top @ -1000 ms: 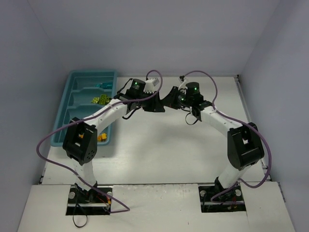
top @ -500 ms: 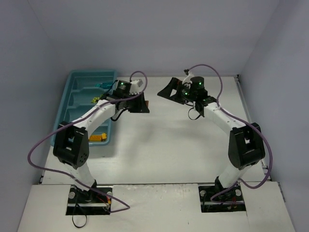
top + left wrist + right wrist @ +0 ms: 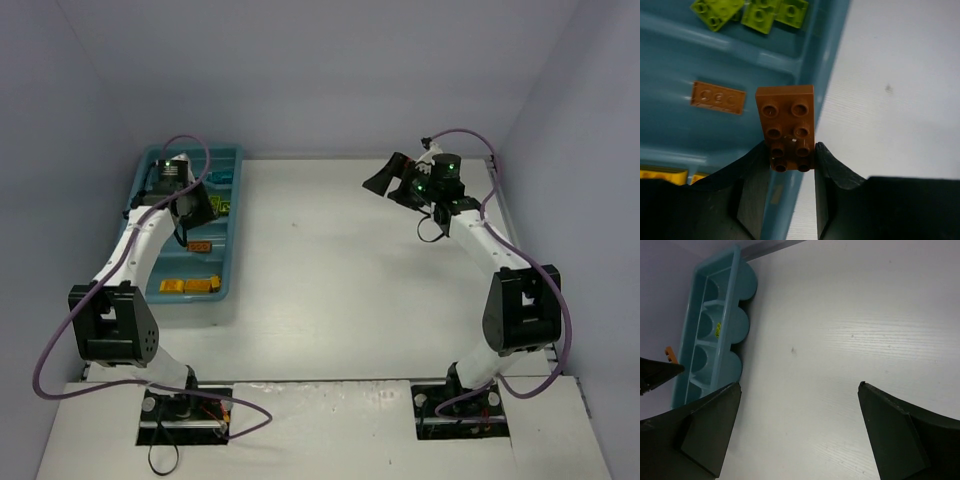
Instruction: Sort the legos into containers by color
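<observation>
My left gripper (image 3: 790,150) is shut on a brown lego (image 3: 789,125), gripping its near end so that the brick sticks out over the right rim of the teal tray (image 3: 826,55). In the overhead view the left gripper (image 3: 196,208) hovers above the tray (image 3: 190,297). Below it in one compartment lies a flat brown lego (image 3: 718,97). Lime green legos (image 3: 760,12) fill the compartment beyond, and yellow legos (image 3: 662,175) lie in the nearer one. My right gripper (image 3: 799,385) stands wide open over bare table at the back right (image 3: 385,178), holding nothing.
A cyan lego (image 3: 220,176) lies in the tray's farthest compartment. The tray (image 3: 695,315) sits against the left wall. Grey walls close in the table on the left, back and right. Purple cables loop off both arms.
The two grippers were together at the table's middle. My left arm has swung left over the tray with the brown lego. My right gripper has opened and drawn back to the right.
</observation>
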Tool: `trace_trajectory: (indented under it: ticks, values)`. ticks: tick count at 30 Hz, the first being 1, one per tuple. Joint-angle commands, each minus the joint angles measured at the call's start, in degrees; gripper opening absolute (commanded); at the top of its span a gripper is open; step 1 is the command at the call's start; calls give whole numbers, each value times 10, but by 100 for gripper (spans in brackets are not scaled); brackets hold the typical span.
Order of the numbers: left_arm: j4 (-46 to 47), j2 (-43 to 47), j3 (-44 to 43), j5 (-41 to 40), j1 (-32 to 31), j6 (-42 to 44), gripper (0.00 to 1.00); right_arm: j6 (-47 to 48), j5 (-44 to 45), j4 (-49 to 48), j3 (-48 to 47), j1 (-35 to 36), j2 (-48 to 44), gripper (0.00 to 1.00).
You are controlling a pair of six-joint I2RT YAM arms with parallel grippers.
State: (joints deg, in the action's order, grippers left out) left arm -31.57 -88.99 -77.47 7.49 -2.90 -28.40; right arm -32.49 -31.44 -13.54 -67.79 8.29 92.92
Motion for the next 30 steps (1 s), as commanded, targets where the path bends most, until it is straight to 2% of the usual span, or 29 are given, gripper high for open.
trace_trajectory:
  ticks: [1, 6, 12, 18, 21, 25, 30]
  values:
    - [-38, 15, -6, -46, 26, -24, 21, 12, -7, -18, 7, 3, -33, 100]
    - [-54, -3, -7, -65, 64, -27, 38, 14, -10, -18, 15, 2, -34, 100]
    - [-49, -28, -8, -48, 76, -32, 45, 14, -13, -17, 22, 2, -35, 100]
    - [-45, -36, -13, -35, 77, -40, 47, 15, -14, -18, 33, 1, -44, 100]
    - [-39, -8, -10, -23, 77, -39, 47, 17, -9, -18, 39, -3, -55, 100]
    - [-35, 48, -12, -3, 76, -32, 58, 29, 1, -10, 41, -5, -75, 100]
    - [-82, 127, -49, 1, 69, 2, 64, 69, 43, 35, 16, -5, -121, 100]
